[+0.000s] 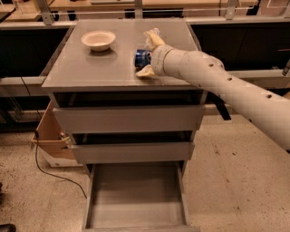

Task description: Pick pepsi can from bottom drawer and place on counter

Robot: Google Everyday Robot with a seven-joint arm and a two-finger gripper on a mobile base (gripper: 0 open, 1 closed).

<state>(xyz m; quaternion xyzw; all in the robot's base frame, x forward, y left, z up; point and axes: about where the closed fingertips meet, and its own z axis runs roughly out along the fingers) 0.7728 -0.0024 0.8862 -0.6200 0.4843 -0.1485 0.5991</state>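
The claw (pixel 144 54) is over the right half of the worktop (pixel 90 68), about midway between its front and back edges, on the end of a pale arm (pixel 226 86) that reaches in across the right edge. Its two fingers (pixel 146 71) stand one on the near side and one on the far side of the can (pixel 142 58) and are wide open. The can, dark blue with a patch of white, sits between them, low at the worktop's surface. It rests on the surface.

A shallow cream bowl (pixel 98 40) stands near the back left corner of the worktop, well apart from the can and the claw.

Below the front edge, the two upper drawers (pixel 122 118) are pushed almost in, each with a dark gap above its flat grey front. The bottom drawer (pixel 136 195) is pulled out toward the camera and shows its plain grey floor.

A cardboard box (pixel 50 136) sits on the floor beside the cabinet's left side, and a dark cable (pixel 45 167) trails across the speckled floor in front of it. A pale wooden bench (pixel 136 4) runs along behind the worktop's back edge.
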